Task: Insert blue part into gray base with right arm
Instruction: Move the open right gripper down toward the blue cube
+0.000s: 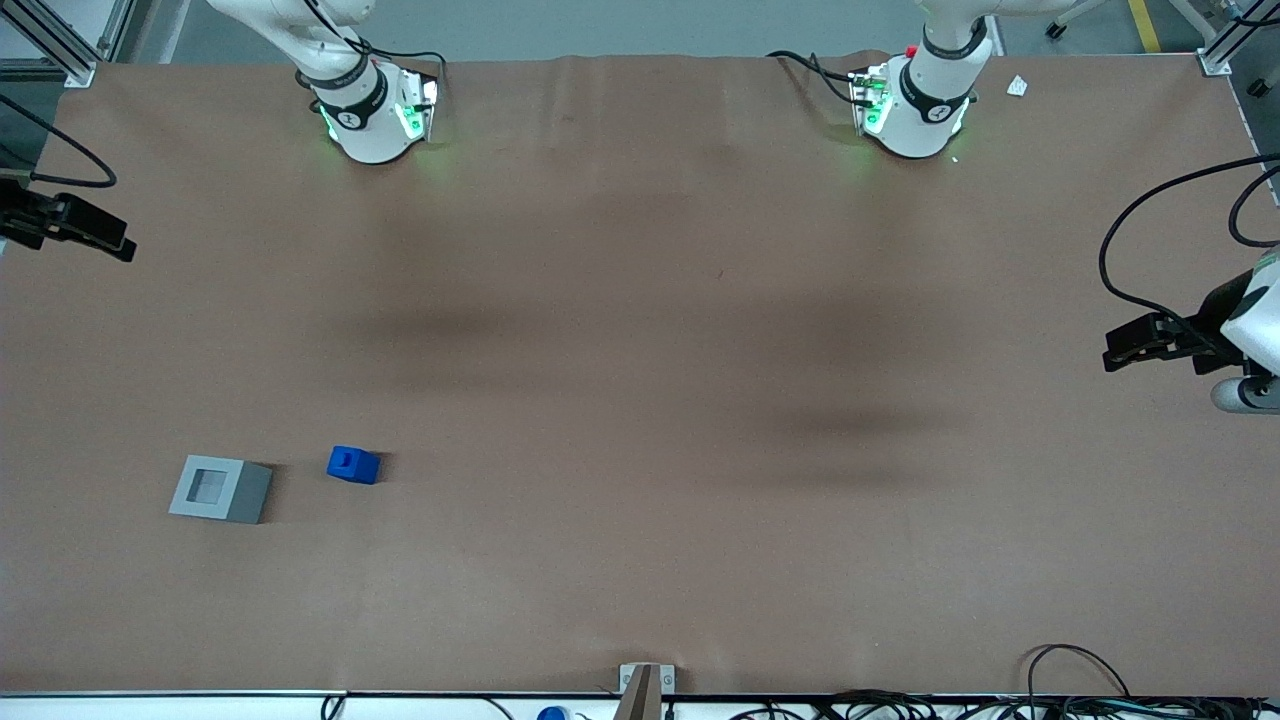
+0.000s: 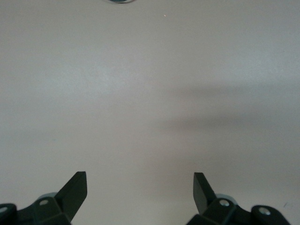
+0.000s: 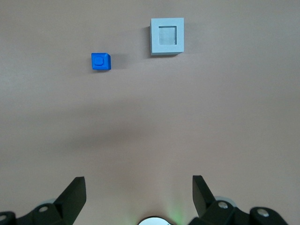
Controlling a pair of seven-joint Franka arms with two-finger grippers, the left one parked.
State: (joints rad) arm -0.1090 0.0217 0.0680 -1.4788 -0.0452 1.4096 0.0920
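The blue part (image 1: 353, 465) lies on the brown table toward the working arm's end, a small bright blue block with a dark notch on top. The gray base (image 1: 220, 489) stands beside it, a short gap apart, its square opening facing up and empty. Both show in the right wrist view, the blue part (image 3: 101, 61) and the gray base (image 3: 167, 36). My right gripper (image 1: 120, 245) hangs at the table's edge, farther from the front camera than both parts and well apart from them. In the right wrist view the gripper (image 3: 139, 185) is open and empty, high above bare table.
The working arm's base (image 1: 370, 110) and the parked arm's base (image 1: 915, 100) stand along the table's edge farthest from the front camera. A small white scrap (image 1: 1017, 86) lies near the parked base. A metal bracket (image 1: 645, 685) and cables (image 1: 1080, 690) sit at the nearest edge.
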